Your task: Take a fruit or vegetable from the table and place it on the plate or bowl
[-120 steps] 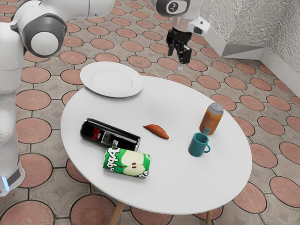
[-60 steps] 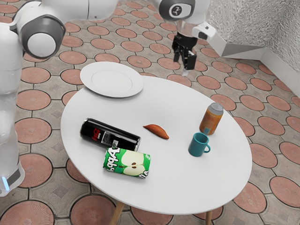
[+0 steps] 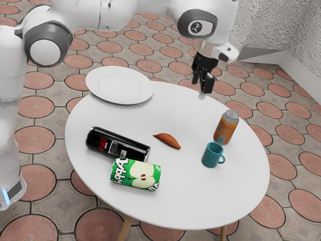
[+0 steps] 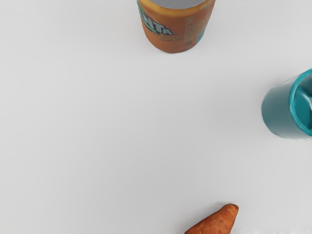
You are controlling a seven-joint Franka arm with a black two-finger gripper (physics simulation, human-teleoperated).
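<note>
Your claw (image 3: 204, 89) hangs above the round white table (image 3: 200, 196) at about 1 o'clock near its rim, pointing down with nothing in it; you cannot tell how wide it stands. The sweet potato (image 3: 167, 140) lies flat near the middle of the table, at about 7 o'clock from the claw and well apart from it. The white plate (image 3: 119, 85) sits at the table's 10 o'clock edge and carries nothing. An upright orange Fanta can (image 3: 226, 127) stands at 3 o'clock, with a teal mug (image 3: 212, 154) just beside it toward 4 o'clock. A black can (image 3: 117, 144) lies on its side at 8 o'clock, and a green apple-drink can (image 3: 136, 174) lies next to it toward 7 o'clock.
</note>
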